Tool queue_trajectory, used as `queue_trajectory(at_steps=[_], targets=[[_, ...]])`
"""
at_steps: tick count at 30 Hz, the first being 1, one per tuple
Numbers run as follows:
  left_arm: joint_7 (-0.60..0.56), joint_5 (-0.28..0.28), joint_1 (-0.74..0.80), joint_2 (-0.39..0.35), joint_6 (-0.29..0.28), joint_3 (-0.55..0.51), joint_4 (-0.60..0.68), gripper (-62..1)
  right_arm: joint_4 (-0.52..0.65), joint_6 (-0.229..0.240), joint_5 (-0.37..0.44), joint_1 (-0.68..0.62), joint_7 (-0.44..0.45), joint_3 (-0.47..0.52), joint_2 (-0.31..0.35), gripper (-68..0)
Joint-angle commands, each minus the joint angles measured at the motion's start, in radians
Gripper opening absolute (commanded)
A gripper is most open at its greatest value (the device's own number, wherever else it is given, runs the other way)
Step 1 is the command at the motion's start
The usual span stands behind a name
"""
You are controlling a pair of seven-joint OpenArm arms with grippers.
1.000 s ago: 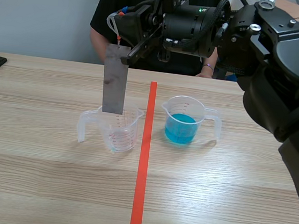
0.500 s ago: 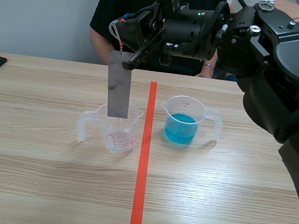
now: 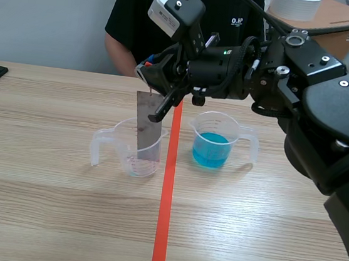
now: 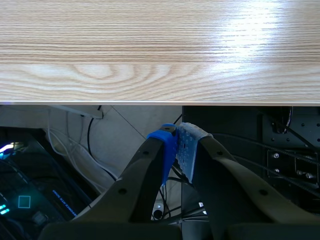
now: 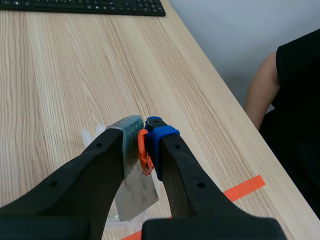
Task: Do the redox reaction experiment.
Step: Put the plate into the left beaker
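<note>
My R gripper [image 5: 143,131] pinching orange-covered wire at metal strip's top, strip hanging below it, now lower than 1 s ago, bottom end inside clear beaker [image 3: 122,146], L gripper [image 4: 176,137] pressed together, holding nothing

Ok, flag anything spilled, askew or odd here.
Nothing is spilled or damaged. The one oddity: the strip, on a wire clamped in the right jaws, hangs slightly tilted, its lower end inside the clear cup. The blue cup stands upright.
</note>
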Motion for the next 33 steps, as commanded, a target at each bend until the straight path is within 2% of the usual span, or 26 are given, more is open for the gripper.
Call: queue_trajectory(at_steps=[1, 12, 19, 25, 33], targets=[[-0.010, -0.003, 0.000, 0.002, -0.001, 0.003, 0.010, -57.8, 0.008, -0.004, -0.004, 0.023, 0.027, -0.001, 0.008, -65.8], [-0.010, -0.003, 0.000, 0.002, -0.001, 0.003, 0.010, -57.8, -0.038, -0.004, -0.113, 0.022, 0.067, -0.001, 0.002, -65.8], [-0.010, -0.003, 0.000, 0.003, -0.001, 0.003, 0.010, -57.8, -0.039, -0.003, -0.116, 0.022, 0.067, -0.001, -0.003, -64.9], [-0.010, -0.003, 0.000, 0.003, -0.001, 0.003, 0.010, -57.8, -0.039, 0.008, -0.116, 0.022, 0.067, -0.013, -0.004, -58.1], [-0.010, -0.003, 0.000, 0.003, -0.001, 0.003, 0.010, -57.8, -0.039, 0.008, -0.105, 0.021, 0.067, -0.064, -0.035, -41.0]])
